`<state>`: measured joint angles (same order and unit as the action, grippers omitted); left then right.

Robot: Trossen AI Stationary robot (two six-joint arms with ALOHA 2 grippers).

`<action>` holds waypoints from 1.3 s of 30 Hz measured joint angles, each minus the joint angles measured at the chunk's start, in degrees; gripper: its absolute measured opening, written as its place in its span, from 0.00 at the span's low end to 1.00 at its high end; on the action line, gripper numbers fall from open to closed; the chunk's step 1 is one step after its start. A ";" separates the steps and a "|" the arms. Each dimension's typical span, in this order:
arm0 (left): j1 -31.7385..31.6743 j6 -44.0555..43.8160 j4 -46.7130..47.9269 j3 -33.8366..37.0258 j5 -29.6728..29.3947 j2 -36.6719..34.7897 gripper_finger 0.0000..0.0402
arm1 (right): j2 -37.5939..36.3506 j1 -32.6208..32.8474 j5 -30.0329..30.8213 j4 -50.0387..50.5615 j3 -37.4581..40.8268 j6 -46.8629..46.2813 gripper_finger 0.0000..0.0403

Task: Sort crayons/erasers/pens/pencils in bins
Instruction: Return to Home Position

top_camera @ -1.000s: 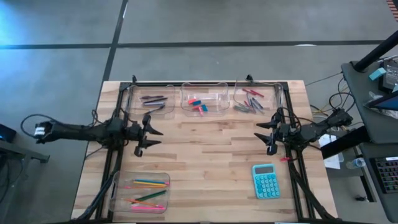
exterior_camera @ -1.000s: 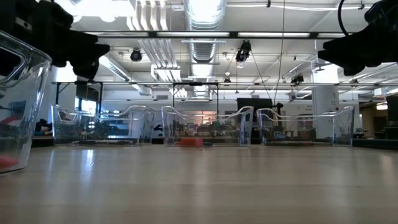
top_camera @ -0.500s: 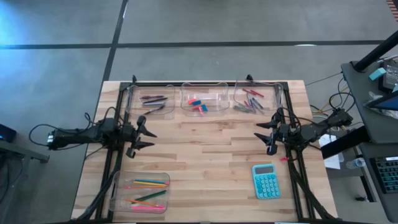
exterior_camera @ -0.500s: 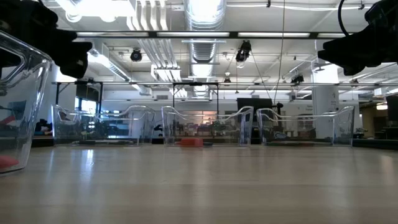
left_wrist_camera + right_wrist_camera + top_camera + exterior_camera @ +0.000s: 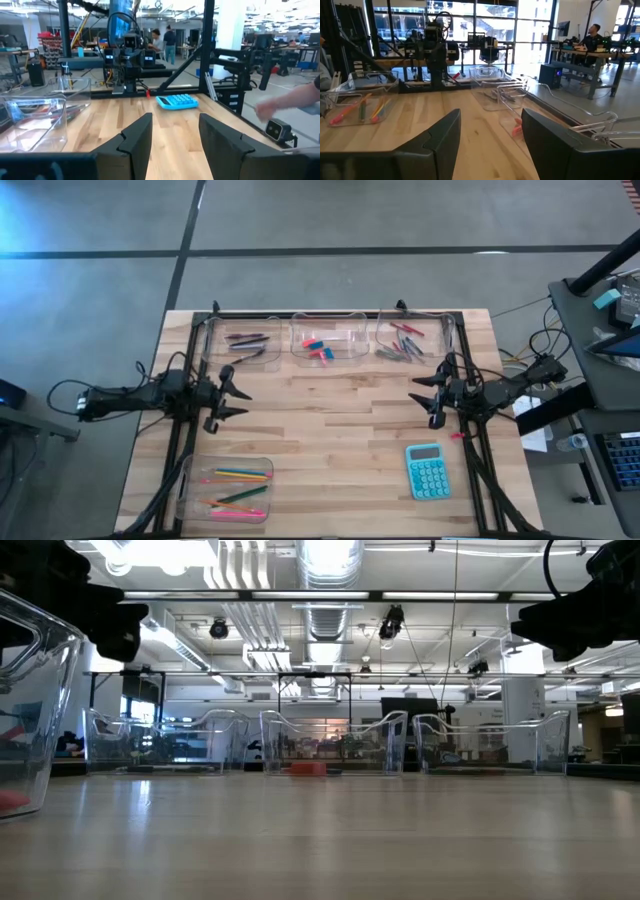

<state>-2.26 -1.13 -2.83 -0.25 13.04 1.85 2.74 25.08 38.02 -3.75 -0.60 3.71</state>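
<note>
My left gripper (image 5: 232,396) hangs with jaws spread and empty, between the pens (image 5: 246,338) bin and the pencils (image 5: 240,474) bin. My right gripper (image 5: 428,398) has its jaws spread too, just beyond the teal calculator (image 5: 428,471). The erasers (image 5: 318,346) and crayons (image 5: 404,330) lie in their bins (image 5: 350,356) along the surface (image 5: 330,440) edge farthest from the calculator.

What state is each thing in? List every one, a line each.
Left gripper: open, empty.
Right gripper: open, empty.
Pens bin: holds dark pens.
Erasers bin: holds erasers.
Crayons bin: holds crayons.
Pencils bin: holds bright pencils.
Calculator: lying flat on the table.
</note>
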 joint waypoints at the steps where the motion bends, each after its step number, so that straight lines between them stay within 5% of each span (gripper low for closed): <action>1: 0.00 0.00 0.00 0.00 -0.02 -0.03 0.37 | 0.00 0.00 -0.02 -0.01 0.00 -0.32 0.49; 39: 0.00 1.49 -1.20 0.00 -0.11 2.14 0.37 | 0.04 0.00 0.00 -0.31 0.02 -0.68 0.49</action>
<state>-2.26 0.36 -4.03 -0.25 12.93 3.99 2.79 25.08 38.02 -4.05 -0.58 3.03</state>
